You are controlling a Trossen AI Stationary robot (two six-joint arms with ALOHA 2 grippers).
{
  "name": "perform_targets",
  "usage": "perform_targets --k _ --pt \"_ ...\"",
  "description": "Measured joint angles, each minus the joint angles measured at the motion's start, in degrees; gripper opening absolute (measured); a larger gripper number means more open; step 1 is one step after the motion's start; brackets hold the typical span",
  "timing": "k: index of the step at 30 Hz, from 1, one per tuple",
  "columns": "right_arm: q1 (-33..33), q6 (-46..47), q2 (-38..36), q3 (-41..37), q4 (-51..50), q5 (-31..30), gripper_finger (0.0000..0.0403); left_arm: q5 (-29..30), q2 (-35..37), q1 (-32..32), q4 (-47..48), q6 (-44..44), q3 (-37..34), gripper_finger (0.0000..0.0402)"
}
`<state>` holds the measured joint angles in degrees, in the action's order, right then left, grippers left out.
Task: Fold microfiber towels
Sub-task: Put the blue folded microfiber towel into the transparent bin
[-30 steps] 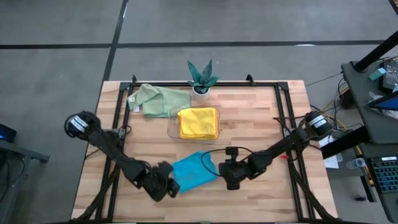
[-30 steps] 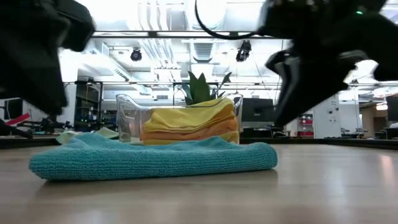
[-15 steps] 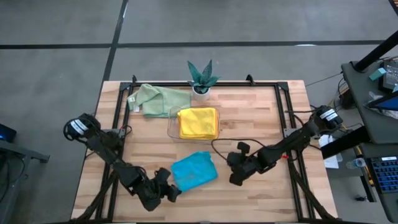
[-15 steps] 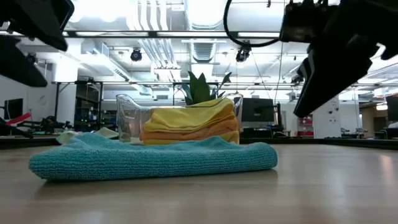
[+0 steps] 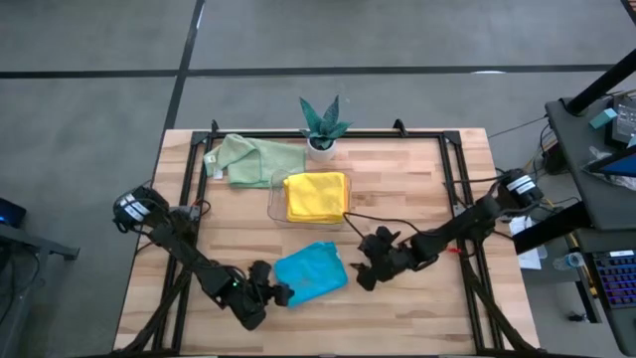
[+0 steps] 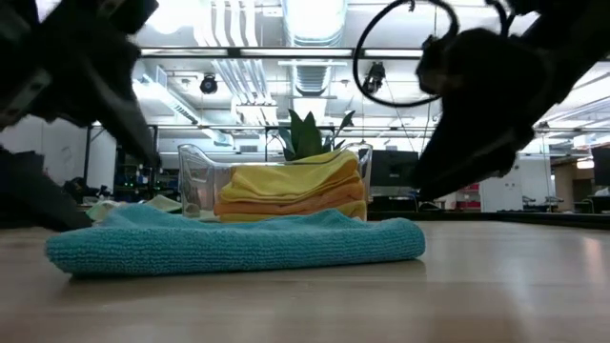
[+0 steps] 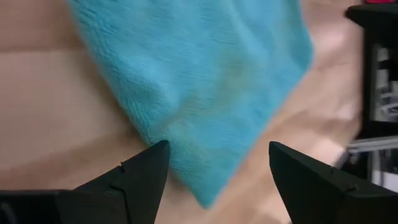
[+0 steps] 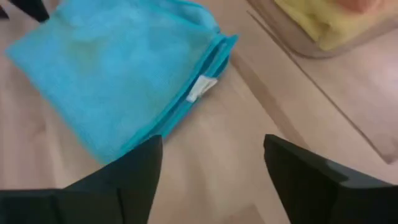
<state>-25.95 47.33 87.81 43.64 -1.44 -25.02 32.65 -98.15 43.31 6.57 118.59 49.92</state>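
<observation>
A teal-blue microfiber towel (image 5: 310,273) lies folded flat on the wooden table, near its front edge. Its layered edge with a white label (image 8: 200,87) faces my right gripper. My left gripper (image 5: 278,295) is open at the towel's near left corner (image 7: 205,193), a finger on either side of it. My right gripper (image 5: 360,273) stands open just off the towel's right edge (image 8: 186,118). A folded yellow towel (image 5: 317,195) lies on an orange one (image 6: 286,205) in the clear tray (image 5: 275,204). A pale green towel (image 5: 253,159) lies crumpled at the far left.
A small potted plant (image 5: 321,127) stands at the far edge, behind the tray. Black frame rails (image 5: 189,189) run along the table's left, right and far sides. A cable (image 5: 373,221) loops from the right arm over the table. Bare wood lies right of the tray.
Both grippers have opened and rolled about their wrists. Both first backed off the teal-blue towel, then came down beside it again: the left at its near left corner, the right at its right edge. The towel stays folded where it was.
</observation>
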Motion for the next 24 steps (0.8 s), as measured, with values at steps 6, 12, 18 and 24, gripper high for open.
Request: perform_targets --k 6,12,18,24 --pt "3.1 -0.3 4.0 0.1 6.8 5.0 0.0287 -2.2 0.0 -1.4 0.0 -0.2 -2.7 0.0260" --pt "5.2 0.7 8.5 0.0 15.1 10.3 0.0286 -2.8 0.2 -1.7 -0.6 -0.8 -4.0 0.0260" --pt "6.8 1.2 11.8 0.7 20.6 12.8 0.0288 -2.7 0.2 -2.9 -1.0 -4.1 -4.2 0.0260" --pt "6.9 -0.8 13.9 3.4 22.9 13.8 0.0283 -1.1 -1.1 -4.9 -3.4 -9.3 -4.3 0.0251"
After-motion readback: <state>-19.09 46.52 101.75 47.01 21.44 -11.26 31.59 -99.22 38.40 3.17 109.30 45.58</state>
